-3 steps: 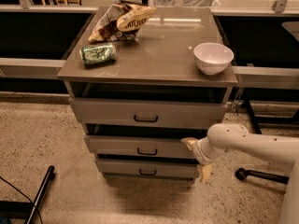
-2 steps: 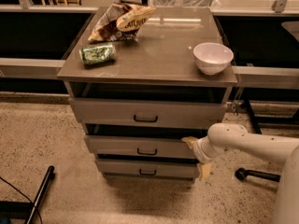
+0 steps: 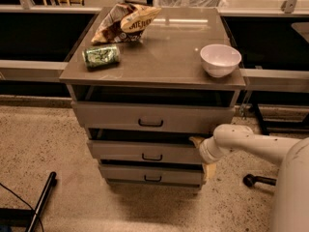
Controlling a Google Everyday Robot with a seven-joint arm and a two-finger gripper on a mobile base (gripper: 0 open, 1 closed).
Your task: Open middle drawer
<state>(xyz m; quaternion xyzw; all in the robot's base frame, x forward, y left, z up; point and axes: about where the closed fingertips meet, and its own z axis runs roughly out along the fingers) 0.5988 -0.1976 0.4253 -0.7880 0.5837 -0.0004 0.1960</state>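
Speckled floor (image 3: 120,207) lies open at lower centre, before the drawer fronts. At frame centre, the middle drawer (image 3: 125,151) has the pincer (image 3: 202,154) at its right edge; its grip I cannot tell.

Lab or office, speckled floor (image 3: 43,144), drawer cabinet (image 3: 164,57), claw (image 3: 202,153) beside middle drawer (image 3: 145,151)

3 drawers, incl. middle drawer (image 3: 145,151); 1 bowl (image 3: 220,59); 1 can (image 3: 101,56); 1 chip bag (image 3: 126,22); 1 hand (image 3: 202,154) at its rt end.
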